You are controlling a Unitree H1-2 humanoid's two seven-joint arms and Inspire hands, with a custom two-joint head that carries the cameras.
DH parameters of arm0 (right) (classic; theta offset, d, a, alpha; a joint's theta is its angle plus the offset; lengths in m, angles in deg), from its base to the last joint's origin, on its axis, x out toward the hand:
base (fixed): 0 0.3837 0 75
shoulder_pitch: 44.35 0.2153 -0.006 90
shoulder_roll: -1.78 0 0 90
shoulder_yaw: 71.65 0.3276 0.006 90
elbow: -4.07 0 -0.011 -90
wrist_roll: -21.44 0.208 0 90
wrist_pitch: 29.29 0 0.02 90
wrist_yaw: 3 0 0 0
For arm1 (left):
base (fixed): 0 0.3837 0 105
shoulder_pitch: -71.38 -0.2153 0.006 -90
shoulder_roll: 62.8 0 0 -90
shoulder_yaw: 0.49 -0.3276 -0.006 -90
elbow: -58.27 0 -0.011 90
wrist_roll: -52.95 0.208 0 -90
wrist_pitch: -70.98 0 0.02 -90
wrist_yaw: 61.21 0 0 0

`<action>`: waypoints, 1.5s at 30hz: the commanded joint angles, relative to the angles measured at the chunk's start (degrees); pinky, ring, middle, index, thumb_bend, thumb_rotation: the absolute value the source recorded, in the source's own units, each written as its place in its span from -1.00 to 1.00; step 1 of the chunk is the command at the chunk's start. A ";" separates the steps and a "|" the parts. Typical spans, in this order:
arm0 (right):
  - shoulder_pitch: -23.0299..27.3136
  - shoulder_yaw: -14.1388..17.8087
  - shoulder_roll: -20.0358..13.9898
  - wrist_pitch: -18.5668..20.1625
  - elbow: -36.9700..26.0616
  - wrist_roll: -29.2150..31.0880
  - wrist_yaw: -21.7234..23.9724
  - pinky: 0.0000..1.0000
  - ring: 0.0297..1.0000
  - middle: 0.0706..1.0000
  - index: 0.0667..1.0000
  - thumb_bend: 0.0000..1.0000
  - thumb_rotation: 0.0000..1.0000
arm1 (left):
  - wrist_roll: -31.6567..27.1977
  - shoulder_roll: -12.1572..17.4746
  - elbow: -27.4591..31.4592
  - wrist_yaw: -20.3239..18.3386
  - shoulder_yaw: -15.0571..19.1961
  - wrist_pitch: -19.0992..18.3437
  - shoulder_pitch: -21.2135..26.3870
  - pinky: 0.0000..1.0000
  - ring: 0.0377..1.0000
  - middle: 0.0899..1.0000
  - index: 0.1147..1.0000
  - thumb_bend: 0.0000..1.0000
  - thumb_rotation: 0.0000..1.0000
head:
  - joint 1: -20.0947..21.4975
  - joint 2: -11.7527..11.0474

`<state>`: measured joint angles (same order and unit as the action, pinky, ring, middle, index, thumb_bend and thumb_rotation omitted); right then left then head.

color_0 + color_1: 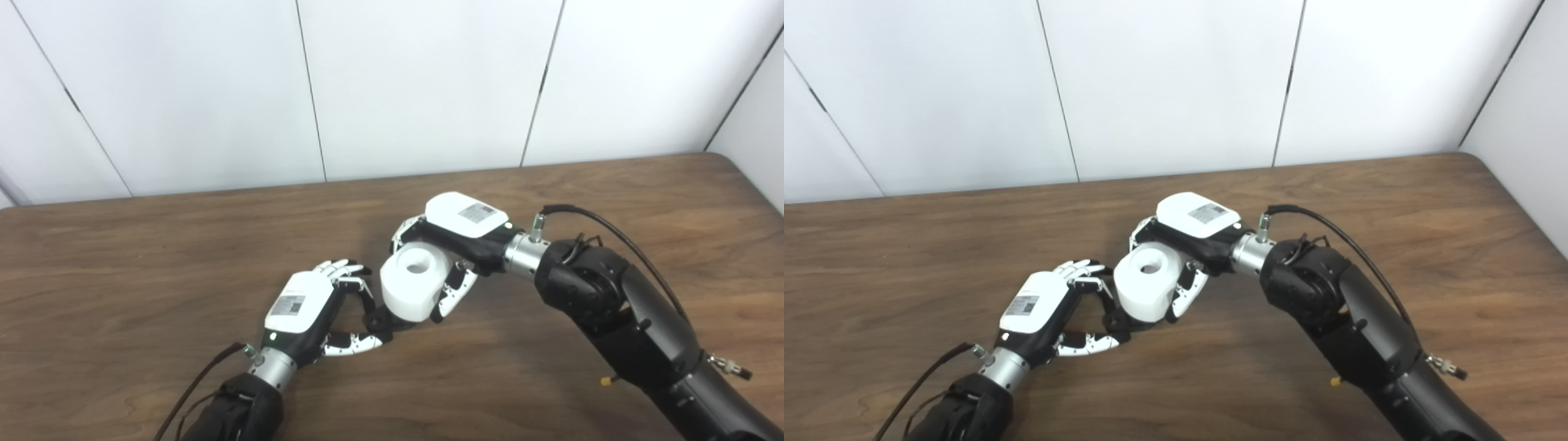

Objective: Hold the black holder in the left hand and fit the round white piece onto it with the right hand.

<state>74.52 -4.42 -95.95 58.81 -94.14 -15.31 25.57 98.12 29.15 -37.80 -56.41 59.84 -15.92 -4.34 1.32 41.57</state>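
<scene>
The round white piece (414, 280), a thick cylinder with a hole in its top, is held in my right hand (456, 242), whose fingers wrap it from behind and from the right. Under its lower left edge a small part of the black holder (381, 320) shows, resting low over the wooden table (122, 257). My left hand (318, 309) is shut on that holder, pinching it between fingers and thumb. The white piece sits on or right above the holder; most of the holder is hidden beneath it.
White wall panels (429, 86) stand behind the table's far edge. The table's right corner (729, 162) lies at the upper right. Cables run from both wrists.
</scene>
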 commanded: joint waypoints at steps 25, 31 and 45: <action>1.42 -1.05 0.09 -1.71 3.02 -1.30 0.51 0.19 0.43 0.39 -0.11 0.04 -0.73 | 2.13 0.50 -2.23 -6.11 -2.60 -1.73 -2.34 0.79 0.75 0.61 -0.17 0.05 -0.88 | -0.42 0.05; 1.49 -0.96 -0.38 0.18 1.42 -0.08 2.92 0.14 0.39 0.47 0.57 0.65 -0.60 | 1.90 0.50 -2.23 -6.18 -2.35 -1.97 -2.39 0.80 0.75 0.61 -0.16 0.05 -0.88 | -0.45 -0.08; 1.26 -0.62 -0.92 0.32 0.66 -1.37 2.24 0.11 0.42 0.66 1.00 0.81 -0.61 | 1.93 0.11 -1.77 -6.58 -2.39 -2.45 -2.25 0.82 0.76 0.61 -0.17 0.05 -0.89 | -0.62 0.01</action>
<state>74.90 -5.29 -95.81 59.64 -92.96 -15.94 27.55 98.05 29.09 -37.42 -56.87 59.88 -16.34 -4.30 0.62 41.57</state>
